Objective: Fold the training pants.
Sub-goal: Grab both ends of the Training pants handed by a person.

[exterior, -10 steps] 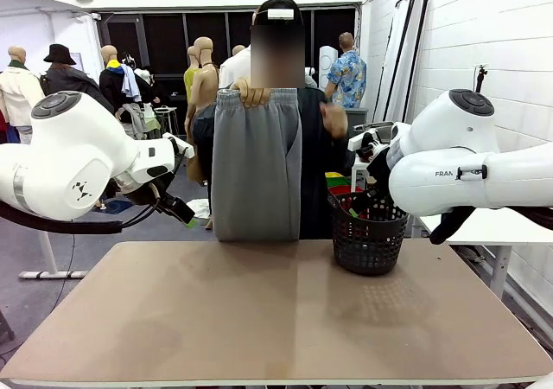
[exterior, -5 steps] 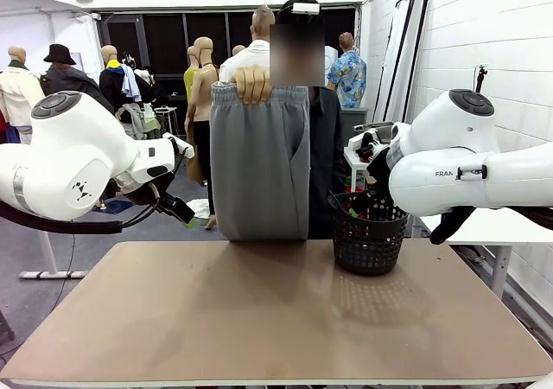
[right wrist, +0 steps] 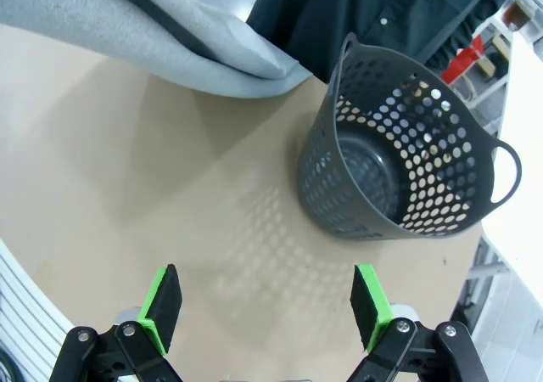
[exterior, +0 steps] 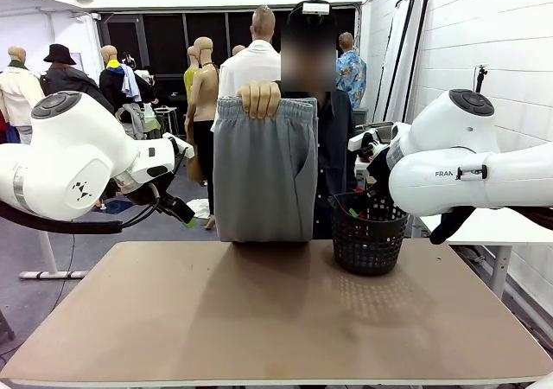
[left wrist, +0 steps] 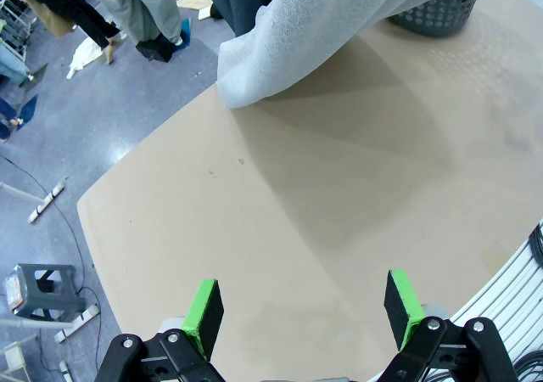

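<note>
Training pants point(exterior: 263, 173): hanging from the person's hand point(exterior: 259, 99) at the waistband, lower end meeting the table's point(exterior: 276, 320) far edge.
Basket point(exterior: 370, 233): just beside them (keep cloth clear of it).
My left claw point(left wrist: 301, 282): released, empty, over bare table.
My right claw point(right wrist: 265, 272): released, empty, near the basket.
Step, I judge: wait until they lie flat, then pinch an edge.

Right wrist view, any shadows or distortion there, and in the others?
Right wrist view: the black mesh basket throws a dotted shadow on the table; left wrist view: the training pants cast a soft shadow, table edge curves; front view: sharp, evenly lit.
</note>
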Tool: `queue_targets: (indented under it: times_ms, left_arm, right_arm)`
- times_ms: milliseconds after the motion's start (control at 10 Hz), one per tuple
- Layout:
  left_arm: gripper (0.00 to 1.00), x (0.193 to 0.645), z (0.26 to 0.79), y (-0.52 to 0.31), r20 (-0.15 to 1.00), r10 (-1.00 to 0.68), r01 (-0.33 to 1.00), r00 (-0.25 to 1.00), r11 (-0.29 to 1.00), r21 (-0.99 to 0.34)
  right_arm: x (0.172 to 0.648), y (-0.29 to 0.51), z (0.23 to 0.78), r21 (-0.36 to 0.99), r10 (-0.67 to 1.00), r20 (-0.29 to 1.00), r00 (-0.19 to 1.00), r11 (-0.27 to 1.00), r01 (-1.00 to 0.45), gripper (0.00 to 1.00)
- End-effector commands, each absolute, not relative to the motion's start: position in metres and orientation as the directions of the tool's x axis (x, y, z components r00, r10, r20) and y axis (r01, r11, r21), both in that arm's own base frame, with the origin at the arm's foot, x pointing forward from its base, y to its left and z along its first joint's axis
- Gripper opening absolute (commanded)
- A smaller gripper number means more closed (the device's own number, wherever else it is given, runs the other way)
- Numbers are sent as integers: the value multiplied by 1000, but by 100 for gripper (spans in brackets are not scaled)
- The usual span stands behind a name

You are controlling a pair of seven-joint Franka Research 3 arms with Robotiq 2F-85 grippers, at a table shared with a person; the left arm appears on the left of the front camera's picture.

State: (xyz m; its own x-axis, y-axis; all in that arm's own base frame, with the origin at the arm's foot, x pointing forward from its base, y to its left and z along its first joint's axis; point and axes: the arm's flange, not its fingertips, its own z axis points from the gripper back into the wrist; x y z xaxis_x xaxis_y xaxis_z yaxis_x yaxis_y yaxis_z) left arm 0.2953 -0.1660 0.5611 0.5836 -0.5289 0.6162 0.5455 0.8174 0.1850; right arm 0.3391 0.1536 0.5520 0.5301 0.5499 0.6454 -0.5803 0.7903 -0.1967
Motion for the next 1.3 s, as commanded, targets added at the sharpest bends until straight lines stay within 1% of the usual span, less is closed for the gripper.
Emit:
queue_targets:
  times_ms: [0,700,1000,1200]
  left_arm:
    - [100,295,560,-166,612,-537,552,581,812,188]
    - [100,295,561,-166,616,-529,545,584,817,185]
    - [100,304,567,-163,556,-622,602,551,758,251]
    - [100,309,572,-160,500,-719,679,482,668,305]
  right_arm:
    - [339,153,552,-197,550,645,530,790,-581,100]
    - [339,154,552,-197,550,645,530,790,-580,100]
    - [351,151,552,-260,636,623,454,717,-647,100]
    - [357,147,554,-323,728,594,342,605,-728,100]
